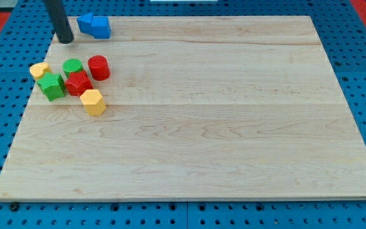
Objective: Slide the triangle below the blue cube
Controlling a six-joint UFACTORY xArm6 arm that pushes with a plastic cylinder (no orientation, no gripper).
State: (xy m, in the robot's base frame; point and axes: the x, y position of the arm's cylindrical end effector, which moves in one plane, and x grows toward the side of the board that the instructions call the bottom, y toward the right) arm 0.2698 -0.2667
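while the wooden board (202,121) fills most of the single camera view, it holds every block on its top face, and all of them sit in the upper left of the frame. this arm has no claw to be apart or together; it ends in a dark rod, and my tip (65,41) rests at the board's upper left corner, just to the view's left of the blue blocks (94,26).

those blue blocks lie near the top edge of the board. two blue pieces show, side by side, with the triangle on the left and the cube on the right.

below it, apart from the tip, a cluster of six pieces sits close together. a yellow block (39,70) of rounded, unclear shape is farthest to the left. a green cylinder (72,67) stands to its right, and a red cylinder (98,67) stands further right again. a green block (53,86), star-shaped, is under the yellow one, touching or almost touching a red block (77,83) of uneven outline beside it. a yellow hexagonal block (93,102) sits lowest, just below the red block.

around the board lies a blue perforated table surface (361,57).
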